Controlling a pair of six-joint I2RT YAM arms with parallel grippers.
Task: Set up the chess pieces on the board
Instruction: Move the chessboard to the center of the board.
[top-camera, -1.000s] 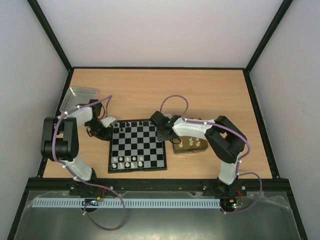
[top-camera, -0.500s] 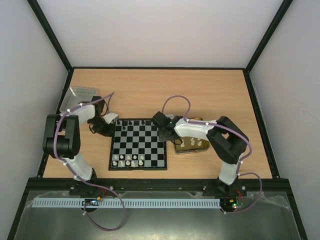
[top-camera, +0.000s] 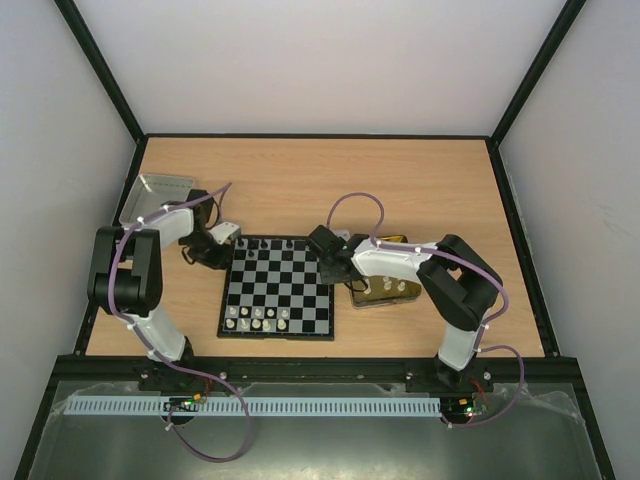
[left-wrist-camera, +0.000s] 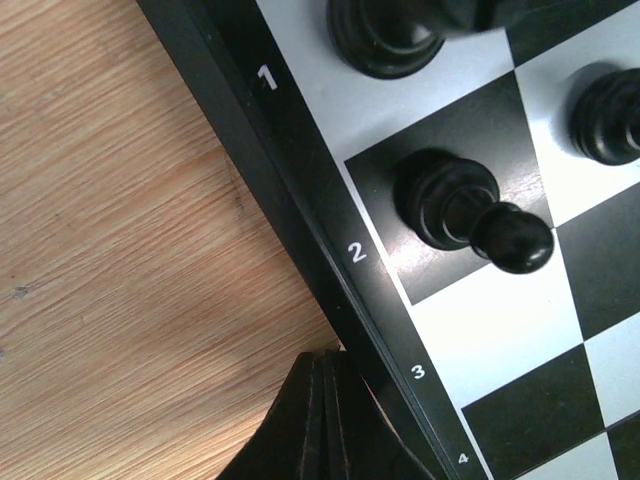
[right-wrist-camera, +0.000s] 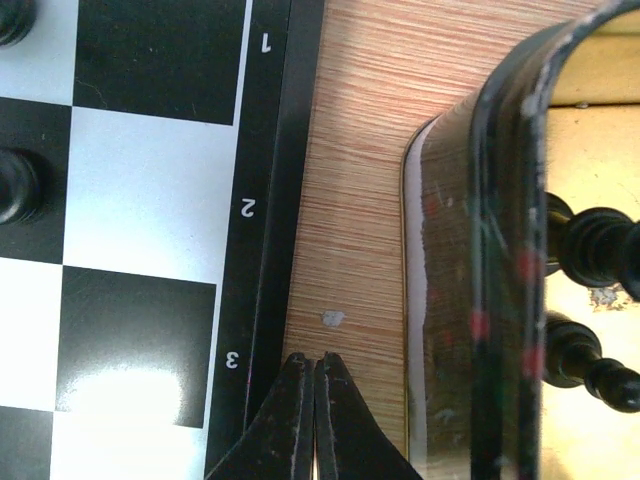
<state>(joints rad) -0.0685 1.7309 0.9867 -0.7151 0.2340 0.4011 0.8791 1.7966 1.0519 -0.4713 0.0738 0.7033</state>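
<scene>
The board (top-camera: 277, 288) lies at mid table. Several white chess pieces (top-camera: 255, 321) stand along its near rows; small black ones show at its far edge. My left gripper (top-camera: 218, 256) is shut and empty, low at the board's far left edge. In the left wrist view its tips (left-wrist-camera: 325, 365) touch the dark border (left-wrist-camera: 300, 215) near the "3", and a black pawn (left-wrist-camera: 460, 205) stands on a black square. My right gripper (top-camera: 329, 268) is shut and empty; its tips (right-wrist-camera: 315, 365) rest over bare wood between the board's border (right-wrist-camera: 275, 200) and the gold tray.
The gold tin tray (top-camera: 385, 297) sits right of the board, holding several pieces; its dark wall (right-wrist-camera: 500, 250) stands close by my right fingers, with black pieces (right-wrist-camera: 590, 245) inside. A silver-grey lid (top-camera: 160, 188) lies at the far left. Two more black pieces (left-wrist-camera: 385, 35) stand near the pawn.
My left gripper has moved away from me along the board's left edge, toward its far corner. My right gripper has shifted slightly right and nearer. Both stay shut.
</scene>
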